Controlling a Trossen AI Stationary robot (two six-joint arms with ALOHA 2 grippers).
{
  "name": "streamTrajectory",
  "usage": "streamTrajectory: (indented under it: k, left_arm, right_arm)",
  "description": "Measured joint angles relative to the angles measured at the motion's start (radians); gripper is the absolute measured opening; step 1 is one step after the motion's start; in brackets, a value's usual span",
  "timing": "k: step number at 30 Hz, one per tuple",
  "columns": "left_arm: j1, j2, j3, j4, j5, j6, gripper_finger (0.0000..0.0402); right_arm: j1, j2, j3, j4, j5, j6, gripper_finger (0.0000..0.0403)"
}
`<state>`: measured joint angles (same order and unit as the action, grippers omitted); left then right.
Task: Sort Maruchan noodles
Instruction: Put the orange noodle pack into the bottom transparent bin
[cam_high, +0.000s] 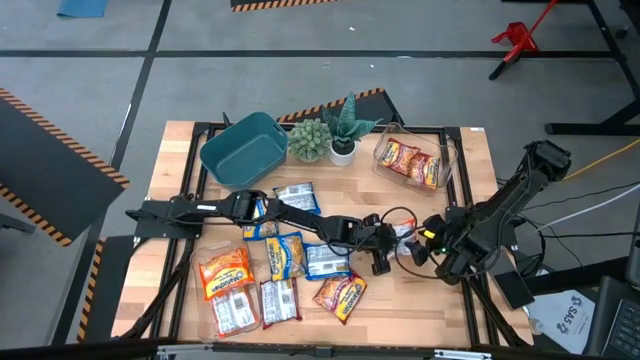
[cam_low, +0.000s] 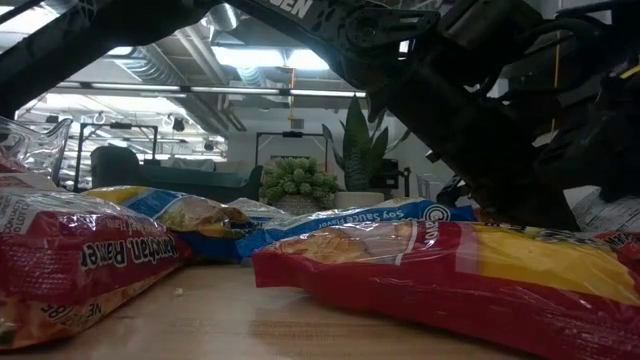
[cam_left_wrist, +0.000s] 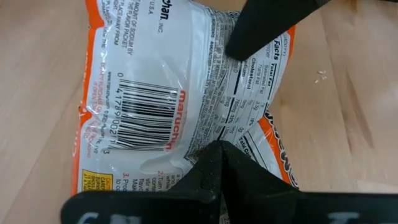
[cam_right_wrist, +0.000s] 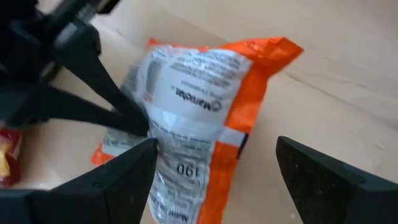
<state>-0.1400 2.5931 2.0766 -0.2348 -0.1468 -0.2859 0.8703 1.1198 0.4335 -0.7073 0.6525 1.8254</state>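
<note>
Wooden tabletop (cam_high: 470, 160) below: your left gripper (cam_left_wrist: 233, 93) pinches the orange-and-white glossy noodle packet (cam_left_wrist: 186, 93); centre the wide-open right gripper (cam_right_wrist: 214, 165) around it before releasing.

Wooden bench (cam_high: 470, 180) bearing a teal plastic bin (cam_high: 243, 148) at its far edge, tilted. Just beside it stand two small potted plants (cam_high: 327, 137). A clear plastic tub (cam_high: 448, 160) sits near the far right corner.
</note>
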Motion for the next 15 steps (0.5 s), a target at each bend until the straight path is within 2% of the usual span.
streamTrajectory:
  k: [7, 15]
  left_arm:
    - [0.000, 0.000, 0.000, 0.000, -0.006, 0.000, 0.0000]
    - [-0.001, 0.000, 0.000, 0.000, -0.020, 0.000, 0.0000]
  right_arm:
    - [0.000, 0.001, -0.071, 0.170, 0.061, -0.051, 0.0315]
    - [0.000, 0.004, -0.213, 0.450, 0.124, -0.087, 0.0315]
